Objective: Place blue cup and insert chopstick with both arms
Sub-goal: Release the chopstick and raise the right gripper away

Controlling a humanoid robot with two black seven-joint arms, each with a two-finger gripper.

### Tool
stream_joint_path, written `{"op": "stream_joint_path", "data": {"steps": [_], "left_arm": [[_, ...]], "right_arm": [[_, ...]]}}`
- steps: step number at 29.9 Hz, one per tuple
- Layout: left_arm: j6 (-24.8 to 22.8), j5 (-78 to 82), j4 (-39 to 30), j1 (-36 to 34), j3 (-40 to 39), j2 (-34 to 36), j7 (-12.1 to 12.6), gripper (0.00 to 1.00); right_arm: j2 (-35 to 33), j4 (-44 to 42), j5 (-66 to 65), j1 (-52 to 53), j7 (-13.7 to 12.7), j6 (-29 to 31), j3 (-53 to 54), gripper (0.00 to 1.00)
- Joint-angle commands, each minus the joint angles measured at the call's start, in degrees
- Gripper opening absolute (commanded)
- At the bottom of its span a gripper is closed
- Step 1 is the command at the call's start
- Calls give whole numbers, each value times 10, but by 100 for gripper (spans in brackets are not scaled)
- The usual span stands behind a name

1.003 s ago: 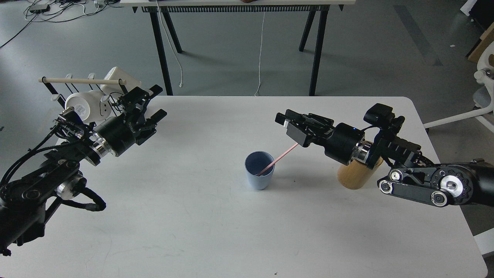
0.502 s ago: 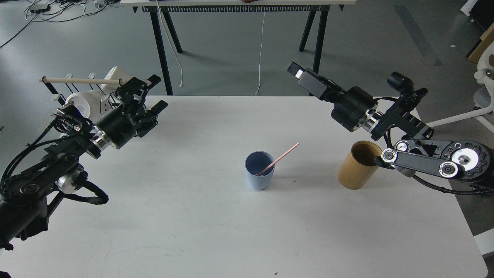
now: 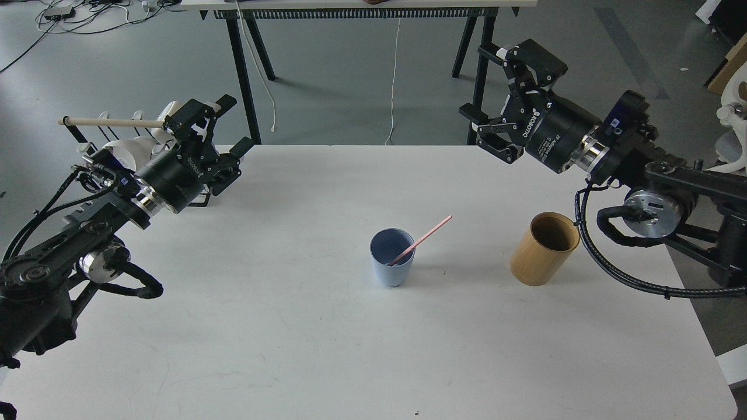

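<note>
We are seeing the white desk point(image 3: 280, 350) carrying the blue cup point(image 3: 391, 257) upright near its middle, with one pink chopstick point(image 3: 421, 240) standing inside it and leaning up and to the right over the rim. Both of our claws are hanging well apart from the cup. Our left claw point(image 3: 219, 131) is hovering over the desk's far left corner, fingers spread and holding nothing. Our right claw point(image 3: 502, 102) is raised above the far right edge, its fingers also spread wide and empty, ROBOTIQ lettering showing on its body. The cup is sitting roughly between the two, nearer to us than either claw.

A tan bamboo cylinder point(image 3: 544, 249) is standing to the right of the cup, near it but not touching. Beyond the desk, grey floor is stretching back to a second table on black legs point(image 3: 248, 87), with a white cable point(image 3: 394, 76) dangling from it.

Our left arm is covering most of the mug rack point(image 3: 117, 123); its wooden rod and bits of white mugs point(image 3: 119, 149) are showing. We cannot tell how many mugs it holds.
</note>
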Motion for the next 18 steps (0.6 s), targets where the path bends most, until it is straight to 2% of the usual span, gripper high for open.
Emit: {"op": "stream_joint_path", "data": {"steps": [1,5,9,18], "left_arm": [[-5,0,-7,2,0,0,0,92],[-25,0,-19,2,-11,1,0,92],[-25,-1,-19,3,-42,-1,0,92],[-25,-1,-21,3,-57,-4,0,92]], "right_arm": [[0,-34,27,-8,0,66,7,99],[0,-39,64,-33,0,66,46,99],[4,-46,79,-59,0,66,93,99],[8,-57,79,-89,0,66,126,99]]}}
